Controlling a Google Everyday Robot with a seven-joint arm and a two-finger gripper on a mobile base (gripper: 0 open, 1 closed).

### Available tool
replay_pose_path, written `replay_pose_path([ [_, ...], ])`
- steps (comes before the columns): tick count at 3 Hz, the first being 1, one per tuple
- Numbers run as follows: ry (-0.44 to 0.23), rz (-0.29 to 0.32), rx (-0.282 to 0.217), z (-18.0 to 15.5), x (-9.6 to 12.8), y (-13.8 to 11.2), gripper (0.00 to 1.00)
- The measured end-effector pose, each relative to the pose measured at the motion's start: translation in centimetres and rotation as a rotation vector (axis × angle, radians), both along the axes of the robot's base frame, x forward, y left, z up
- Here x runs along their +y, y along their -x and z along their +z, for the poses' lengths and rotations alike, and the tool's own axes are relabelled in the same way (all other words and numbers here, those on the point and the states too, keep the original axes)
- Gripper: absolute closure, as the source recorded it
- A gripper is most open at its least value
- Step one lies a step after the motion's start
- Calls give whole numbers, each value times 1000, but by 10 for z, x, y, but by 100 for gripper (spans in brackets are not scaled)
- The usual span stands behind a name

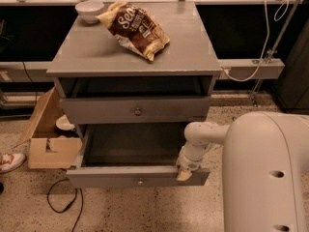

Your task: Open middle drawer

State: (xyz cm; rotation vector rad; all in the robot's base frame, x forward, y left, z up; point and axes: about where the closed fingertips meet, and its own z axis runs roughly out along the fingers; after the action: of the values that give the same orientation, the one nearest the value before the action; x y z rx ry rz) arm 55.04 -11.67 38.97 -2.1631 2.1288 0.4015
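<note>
Gripper (184, 174) sits at the front rim of the drawer (106, 176), right of the knob (140, 181); whether it is wide or narrow cannot be told. Drawer stands pulled well out, nearward. Pull straight toward the near side, slowly: this off-centre hold could skew it.

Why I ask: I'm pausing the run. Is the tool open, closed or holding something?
Tool: at the front edge of the pulled-out middle drawer; state cannot be told.
</note>
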Motion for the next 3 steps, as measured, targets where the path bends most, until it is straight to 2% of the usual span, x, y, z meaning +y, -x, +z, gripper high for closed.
replay_pose_path([
  [1, -20, -14, 16, -2, -1, 6, 92],
  [3, -20, -14, 16, 0, 0, 6, 46],
])
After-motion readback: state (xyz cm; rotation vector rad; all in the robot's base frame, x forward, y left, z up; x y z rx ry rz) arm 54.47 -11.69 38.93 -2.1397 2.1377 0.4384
